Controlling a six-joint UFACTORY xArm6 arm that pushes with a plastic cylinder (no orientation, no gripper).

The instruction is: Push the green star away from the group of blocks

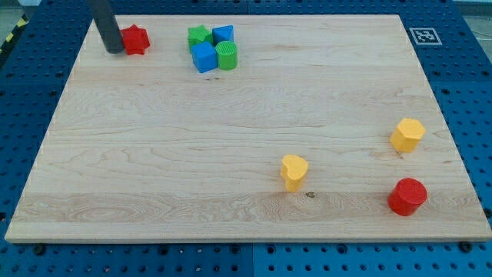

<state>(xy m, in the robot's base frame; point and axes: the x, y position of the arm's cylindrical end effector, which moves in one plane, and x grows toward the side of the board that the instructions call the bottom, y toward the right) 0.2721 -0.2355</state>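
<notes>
The green star (199, 35) sits near the view's top, at the upper left of a tight group. It touches a small blue block (224, 34) on its right, a blue cube (204, 57) below it, and a green cylinder (227, 55) lies at the group's lower right. My tip (113, 49) is at the view's top left, touching the left side of a red star (136, 39). The tip is well to the left of the green star, with the red star between them.
A yellow heart (294, 171) lies at the lower middle right. A yellow hexagon block (407, 135) and a red cylinder (407, 196) stand near the right edge. The wooden board (231, 138) lies on a blue perforated table, with a marker tag (424, 35) at its top right corner.
</notes>
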